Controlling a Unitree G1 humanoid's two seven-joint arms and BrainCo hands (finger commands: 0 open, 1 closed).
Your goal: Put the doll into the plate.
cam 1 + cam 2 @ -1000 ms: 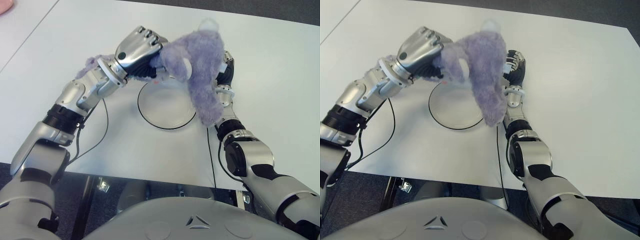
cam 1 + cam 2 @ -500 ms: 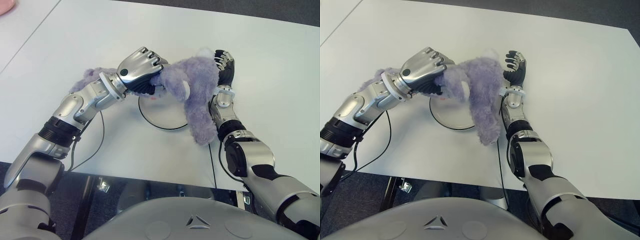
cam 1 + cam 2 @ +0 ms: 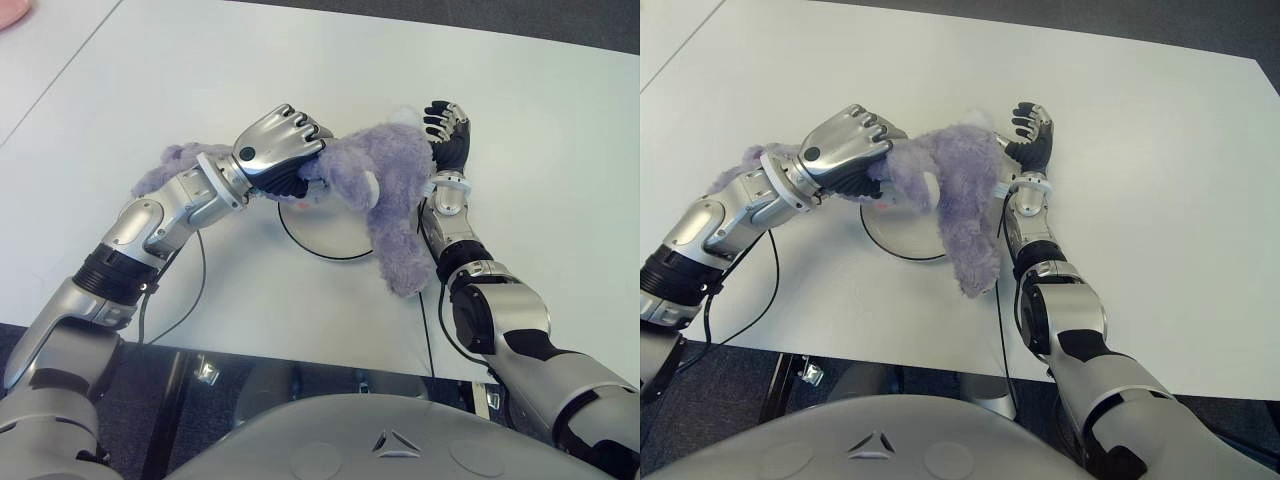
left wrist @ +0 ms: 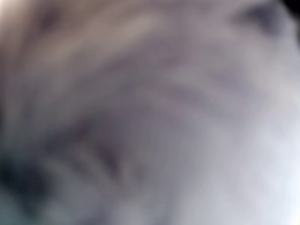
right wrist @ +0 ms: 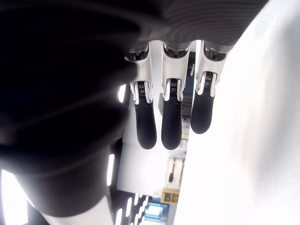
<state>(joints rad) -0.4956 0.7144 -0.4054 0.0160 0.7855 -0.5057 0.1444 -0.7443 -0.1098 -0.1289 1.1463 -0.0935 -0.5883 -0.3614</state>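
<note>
Left eye view | left hand point(image 3: 280, 150) clamped on purple doll point(image 3: 385, 195), held over plate point(image 3: 330, 232), one leg draped past rim | right hand point(image 3: 447, 135) beside doll, fingers point(image 5: 171, 126) extended, empty | step: lowering/placing | next: centre doll, release

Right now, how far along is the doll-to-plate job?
Done: the left hand has the purple doll gripped and positioned over the plate.
In hand: the doll sits low over the plate, one limb draping past the rim toward the robot; contact with the plate can't be confirmed.
Left: set it fully inside, release.
The right hand shows just right of the doll, fingers relaxed, empty.
</note>
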